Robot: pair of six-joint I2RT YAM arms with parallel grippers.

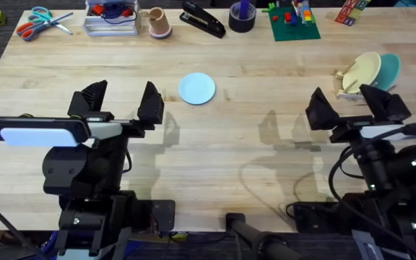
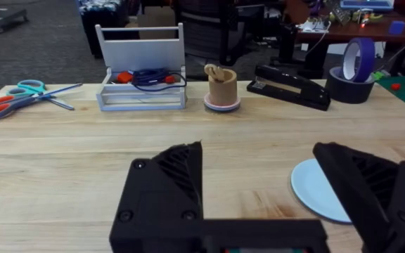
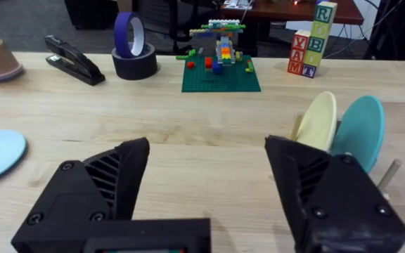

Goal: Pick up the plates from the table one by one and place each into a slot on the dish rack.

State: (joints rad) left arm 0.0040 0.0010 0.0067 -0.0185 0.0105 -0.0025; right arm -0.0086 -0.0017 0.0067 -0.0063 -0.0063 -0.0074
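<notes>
Blue plate (image 1: 196, 89): lies flat on the desk (image 1: 266, 152), left of centre and well apart from the rack; it also shows at the edge of the right wrist view (image 2: 315, 191).
Handling: judged thin, stiff and light, with a smooth surface that could slip; because it lies flush on the wood, the rim is the only place to take hold, so a finger likely has to get under the edge or the plate be tipped up first.
Cream plate (image 1: 363, 71): stands on edge in the dish rack (image 1: 349, 90), tilted slightly.
Teal plate (image 1: 389, 71): stands just behind the cream one, the two close together or touching; which cannot be told.
Progress: two plates appear slotted and one is left on the desk.
Left claw (image 1: 120, 101): hovers near the blue plate on its left, jaws spread wide, holding nothing.
Right claw (image 1: 349, 103): sits just in front of the rack, jaws wide apart and empty.
Surroundings: scissors (image 1: 38, 22), a stapler (image 1: 202, 19), a tape roll (image 1: 242, 17) and a green brick baseplate (image 1: 294, 24) line the far edge.
</notes>
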